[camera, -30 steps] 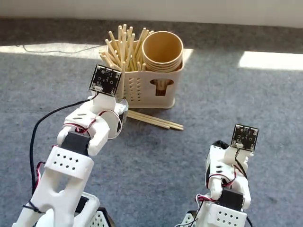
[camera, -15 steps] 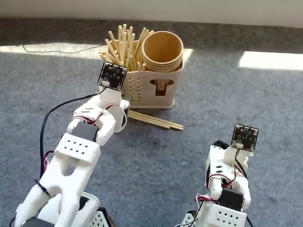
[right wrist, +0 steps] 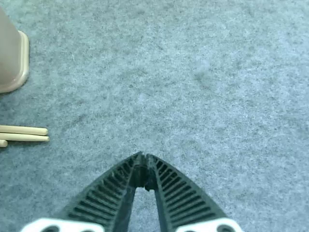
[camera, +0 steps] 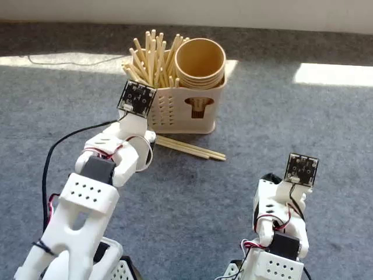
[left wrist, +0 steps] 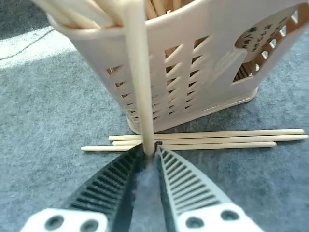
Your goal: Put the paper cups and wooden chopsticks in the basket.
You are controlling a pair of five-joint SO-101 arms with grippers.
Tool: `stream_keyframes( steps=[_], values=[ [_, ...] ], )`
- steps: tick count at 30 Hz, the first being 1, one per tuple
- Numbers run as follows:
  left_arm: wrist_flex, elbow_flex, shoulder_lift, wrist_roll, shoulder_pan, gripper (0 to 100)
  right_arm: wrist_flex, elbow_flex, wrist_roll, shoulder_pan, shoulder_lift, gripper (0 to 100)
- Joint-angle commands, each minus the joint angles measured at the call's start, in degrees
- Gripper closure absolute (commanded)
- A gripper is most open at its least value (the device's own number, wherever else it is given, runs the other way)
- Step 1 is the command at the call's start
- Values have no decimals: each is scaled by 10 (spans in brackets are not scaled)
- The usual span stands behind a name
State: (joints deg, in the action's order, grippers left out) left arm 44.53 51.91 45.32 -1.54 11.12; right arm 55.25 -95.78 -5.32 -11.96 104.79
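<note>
My left hand pinches one thin wooden chopstick by its end, so it may tip, hit the cream plastic basket and fall at its 6 o'clock.

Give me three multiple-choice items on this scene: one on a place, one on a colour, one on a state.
1. Where do the loose wooden chopsticks lie? A. On the grey carpet before the slotted plastic basket. B. Inside the basket. C. Under the right arm.
2. What colour is that basket? A. Blue. B. Beige. C. Black.
3. How is the left end effector? A. Wide open. B. Shut on nothing. C. Shut on an upright wooden chopstick.
Answers: 1 A, they rest at the basket's foot; 2 B, its walls look beige; 3 C, its tips pinch the stick.
</note>
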Motion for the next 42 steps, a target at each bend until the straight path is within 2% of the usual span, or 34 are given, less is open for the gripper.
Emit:
stream_keyframes(
  steps=[1, 8, 15, 24, 35, 42],
  values=[
    [32, -28, 86, 4, 27, 994, -16, -79, 1, -7, 5, 993],
    [40, -49, 187, 4, 33, 994, -16, -79, 1, -7, 5, 993],
    [40, -153, 194, 2, 34, 994, -16, -79, 1, -7, 5, 993],
    [36, -283, 190, 4, 92, 994, -16, -79, 1, -7, 5, 993],
    [-69, -309, 81, 7, 85, 994, -16, -79, 1, -7, 5, 993],
    [-159, -308, -22, 7, 43, 994, -16, -79, 1, -7, 5, 993]
  ],
)
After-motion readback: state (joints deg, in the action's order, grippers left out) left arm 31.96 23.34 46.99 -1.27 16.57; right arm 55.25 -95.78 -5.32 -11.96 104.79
